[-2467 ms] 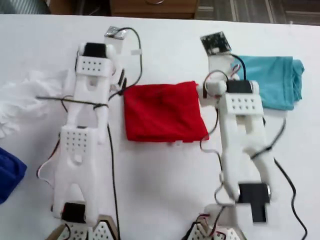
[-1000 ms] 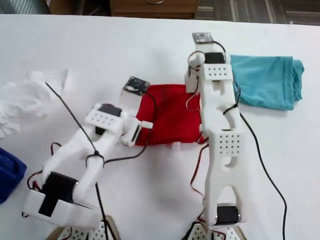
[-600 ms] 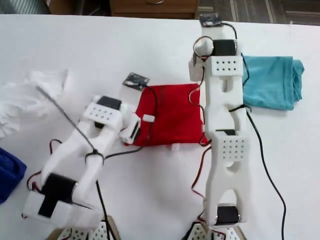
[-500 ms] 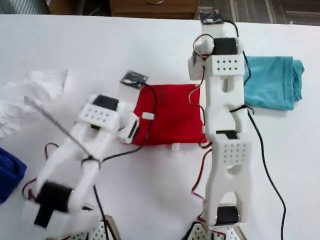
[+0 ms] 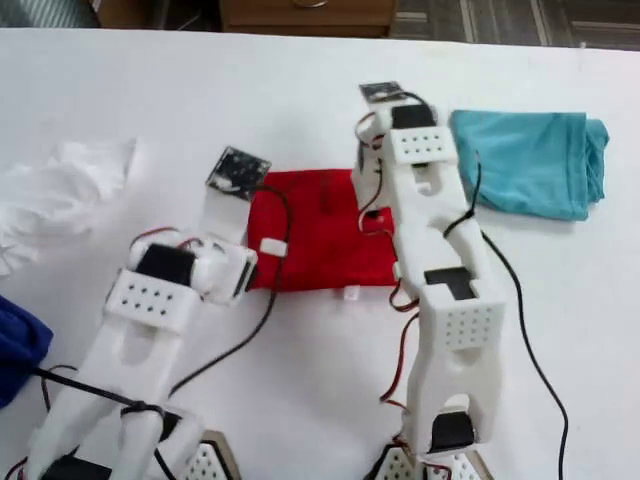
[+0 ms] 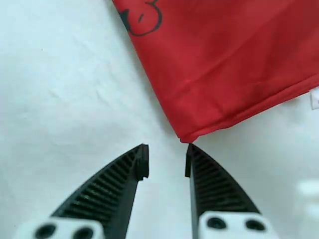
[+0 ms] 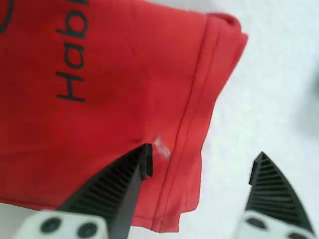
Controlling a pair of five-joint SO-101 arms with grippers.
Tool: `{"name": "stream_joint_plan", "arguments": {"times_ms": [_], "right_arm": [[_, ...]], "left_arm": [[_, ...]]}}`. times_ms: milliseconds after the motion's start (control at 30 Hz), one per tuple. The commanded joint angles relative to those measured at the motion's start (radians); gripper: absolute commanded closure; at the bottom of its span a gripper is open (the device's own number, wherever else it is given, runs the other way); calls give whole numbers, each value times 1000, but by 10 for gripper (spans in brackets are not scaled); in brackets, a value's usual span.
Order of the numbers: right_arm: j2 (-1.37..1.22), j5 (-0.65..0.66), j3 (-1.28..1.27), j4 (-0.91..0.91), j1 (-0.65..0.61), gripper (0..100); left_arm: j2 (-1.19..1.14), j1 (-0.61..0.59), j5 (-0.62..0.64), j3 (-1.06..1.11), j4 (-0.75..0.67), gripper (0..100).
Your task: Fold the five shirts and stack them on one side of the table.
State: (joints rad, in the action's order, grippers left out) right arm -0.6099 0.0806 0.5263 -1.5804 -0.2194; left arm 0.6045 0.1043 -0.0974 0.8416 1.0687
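Both arms now drawn in onto red shirt [image 5: 320,230], mid-table. Our left claw [image 6: 164,159] released at its 8 o'clock corner, right claw [image 7: 199,167] released over 2 o'clock hem. We judge next fold imminent.

White table [image 5: 300,90] w/ wooden cabinet [image 5: 305,16] behind far edge, dark floor [image 5: 520,20] beside it.
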Motion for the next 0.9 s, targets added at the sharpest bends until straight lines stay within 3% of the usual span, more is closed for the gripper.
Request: {"name": "stream_joint_plan", "arguments": {"times_ms": [0, 467, 700, 767, 867], "right_arm": [[-15, -12, 2, 48, -24, 681], [-211, -29, 2, 87, -35, 680], [-294, -21, 32, -38, -54, 684], [-320, -15, 77, -102, -68, 725], [-378, 98, 152, -174, -93, 899]], "left_arm": [[32, -32, -14, 5, -21, 854], [32, -95, -66, 5, -49, 854], [32, -97, -66, 5, -43, 854], [32, -97, -64, 5, -41, 854], [34, -97, -64, 1, -40, 854]]}}
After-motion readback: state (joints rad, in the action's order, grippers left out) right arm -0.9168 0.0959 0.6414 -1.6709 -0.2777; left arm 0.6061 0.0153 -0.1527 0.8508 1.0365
